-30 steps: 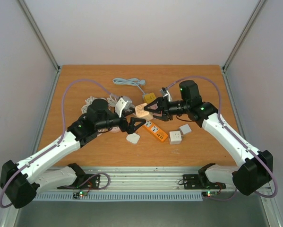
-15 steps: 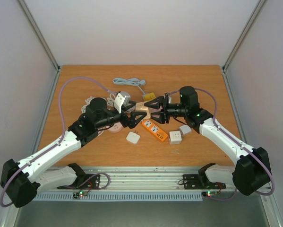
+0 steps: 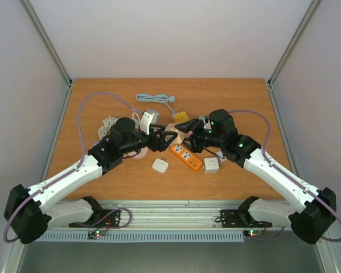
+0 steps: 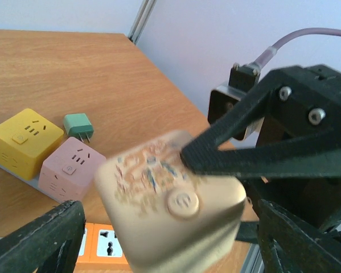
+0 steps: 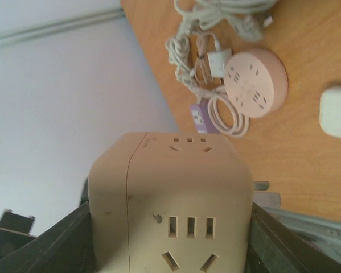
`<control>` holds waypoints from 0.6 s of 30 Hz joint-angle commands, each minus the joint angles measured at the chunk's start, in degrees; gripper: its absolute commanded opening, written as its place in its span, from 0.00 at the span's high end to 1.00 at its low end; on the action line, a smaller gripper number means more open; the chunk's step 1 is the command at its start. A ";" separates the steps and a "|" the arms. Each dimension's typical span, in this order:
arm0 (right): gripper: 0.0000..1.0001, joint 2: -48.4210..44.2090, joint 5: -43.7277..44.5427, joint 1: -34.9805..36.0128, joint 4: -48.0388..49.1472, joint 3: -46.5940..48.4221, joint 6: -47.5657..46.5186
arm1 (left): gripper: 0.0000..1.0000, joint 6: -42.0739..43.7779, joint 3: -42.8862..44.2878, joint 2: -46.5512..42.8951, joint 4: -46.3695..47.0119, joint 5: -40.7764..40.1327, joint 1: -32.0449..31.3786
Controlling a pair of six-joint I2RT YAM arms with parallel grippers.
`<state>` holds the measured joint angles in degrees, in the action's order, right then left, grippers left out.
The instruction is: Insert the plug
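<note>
The right hand (image 3: 187, 136) grasps the beige cube socket (image 5: 170, 205) aloft; the left hand (image 4: 167, 239) flanks it, seemingly unclenched; insertion not yet begun.

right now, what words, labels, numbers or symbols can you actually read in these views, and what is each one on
Power symbol, no words: on the round button of the beige cube socket.
Coloured print on the cube face beside that button: blurred, unreadable.
Marks on the purple tag: too small to read.
No word, brand or number can be read anywhere else.
</note>
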<state>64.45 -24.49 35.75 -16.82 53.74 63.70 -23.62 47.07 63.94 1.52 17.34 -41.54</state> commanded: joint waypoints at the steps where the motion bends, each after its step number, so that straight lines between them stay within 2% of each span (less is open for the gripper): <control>1: 0.53 1.31 10.63 2.37 -1.91 4.88 0.14 | 0.18 -3.89 0.10 -0.16 2.90 -0.96 -0.41; 8: 0.53 3.01 15.94 3.93 -1.81 6.38 -2.33 | 0.16 -10.55 -1.52 0.08 3.41 -3.35 -0.47; 11: 0.53 4.22 19.12 5.60 -2.58 8.12 -3.88 | 0.19 -13.74 -1.02 -0.29 1.79 -5.31 -0.45; 18: 0.52 6.25 22.37 8.23 -0.95 9.98 -3.38 | 0.18 -16.04 -0.83 1.01 2.14 -5.65 -0.46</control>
<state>70.26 -6.52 42.76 -19.90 60.97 61.17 -36.91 46.30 63.92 1.52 12.45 -41.71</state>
